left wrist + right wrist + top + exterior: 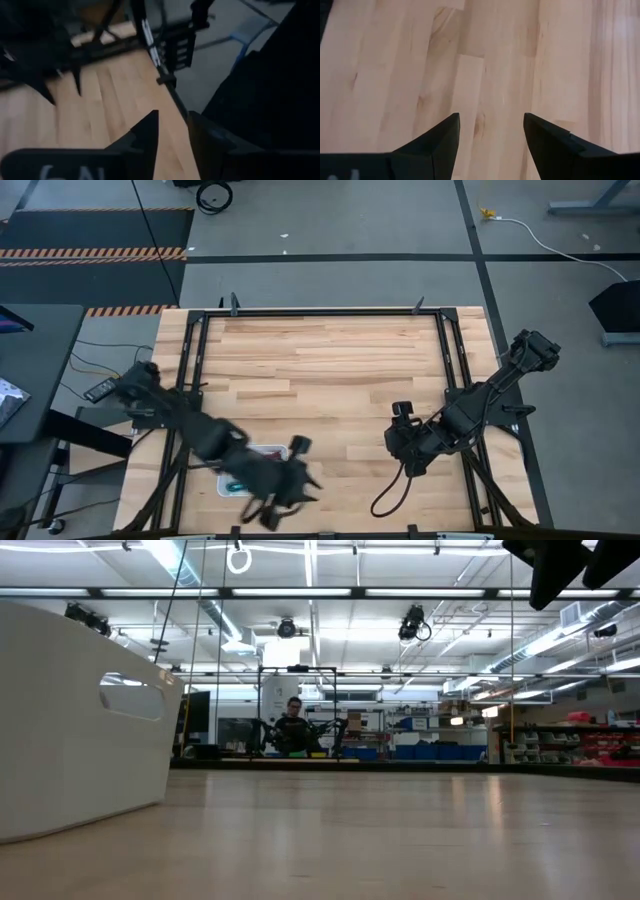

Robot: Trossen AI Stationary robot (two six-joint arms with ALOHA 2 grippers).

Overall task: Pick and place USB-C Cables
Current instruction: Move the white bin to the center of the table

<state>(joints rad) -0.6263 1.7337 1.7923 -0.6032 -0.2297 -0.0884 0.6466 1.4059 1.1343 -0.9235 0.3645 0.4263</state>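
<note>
The white tray sits at the table's near left; in the low view its wall with a handle cut-out fills the left. A teal cable bundle shows inside it, beside the left arm. A dark red bundle also shows inside the tray, near its far right corner. My left gripper is blurred over the tray's near right corner; in its wrist view the left gripper has a gap between its fingers with nothing in it. My right gripper hangs open right of centre, and the right gripper shows only bare wood below.
A black metal frame runs around the tabletop, and its rail shows in the left wrist view. A loop of black robot wiring hangs near the right arm. Bare wood spans the middle and far side. A person sits far behind.
</note>
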